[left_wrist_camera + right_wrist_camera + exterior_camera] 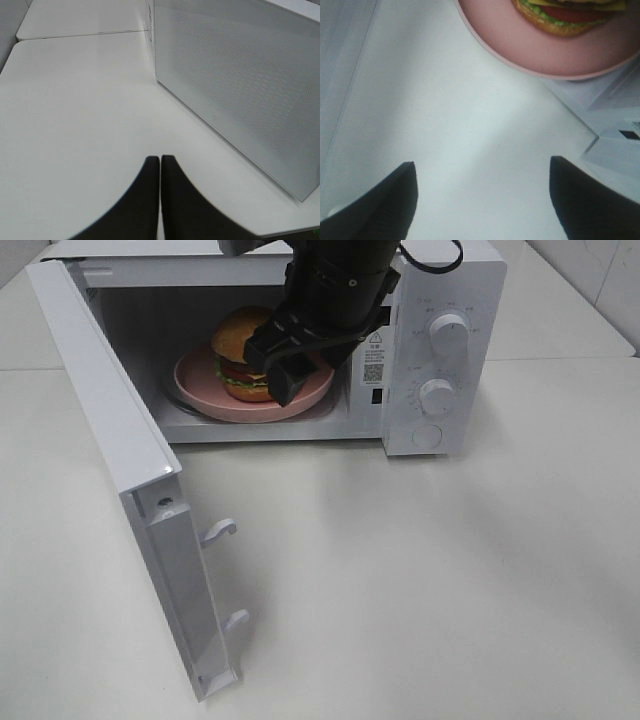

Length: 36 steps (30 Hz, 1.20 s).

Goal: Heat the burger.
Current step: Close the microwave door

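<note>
The burger (238, 340) sits on a pink plate (200, 390) inside the white microwave (440, 300), whose door (110, 410) swings wide open to the left. My right gripper (278, 370) hovers at the oven's mouth just in front of the plate, open and holding nothing. In the right wrist view its gripper (482, 200) has dark fingers spread apart over the white floor, short of the plate (545, 50) and the burger (565, 17). My left gripper (160, 165) is shut, fingers pressed together, above the table beside a perforated white microwave panel (240, 85).
Two knobs (447, 337) (437, 395) and a round button (427, 436) line the microwave's right panel. The open door juts toward the table's front left, latch hooks (220, 530) sticking out. White tabletop (430, 580) spreads in front and to the right.
</note>
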Tool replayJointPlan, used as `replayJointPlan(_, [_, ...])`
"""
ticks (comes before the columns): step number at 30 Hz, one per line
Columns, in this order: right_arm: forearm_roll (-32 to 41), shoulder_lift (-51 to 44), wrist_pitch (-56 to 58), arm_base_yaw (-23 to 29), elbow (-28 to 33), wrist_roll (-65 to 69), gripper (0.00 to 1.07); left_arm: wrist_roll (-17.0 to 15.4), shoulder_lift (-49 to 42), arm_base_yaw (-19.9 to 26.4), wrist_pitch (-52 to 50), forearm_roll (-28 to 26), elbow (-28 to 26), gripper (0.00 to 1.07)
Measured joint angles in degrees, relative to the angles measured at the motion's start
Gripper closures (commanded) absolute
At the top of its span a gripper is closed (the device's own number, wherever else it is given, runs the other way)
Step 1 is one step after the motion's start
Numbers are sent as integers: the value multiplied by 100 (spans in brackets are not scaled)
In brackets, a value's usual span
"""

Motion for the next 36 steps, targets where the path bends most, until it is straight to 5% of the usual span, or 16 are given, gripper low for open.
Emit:
replayJointPlan(18, [-722,-819,1094,-229,0,802,39,0,0,0,0,0,0,106])
replayJointPlan(28, [-699,-1295,1232,-1249,327,985,39,0,0,0,0,0,0,106])
replayJointPlan(36, [-693,-2137,1249,-2510,1473,1203,39,0,0,0,0,0,0,106])
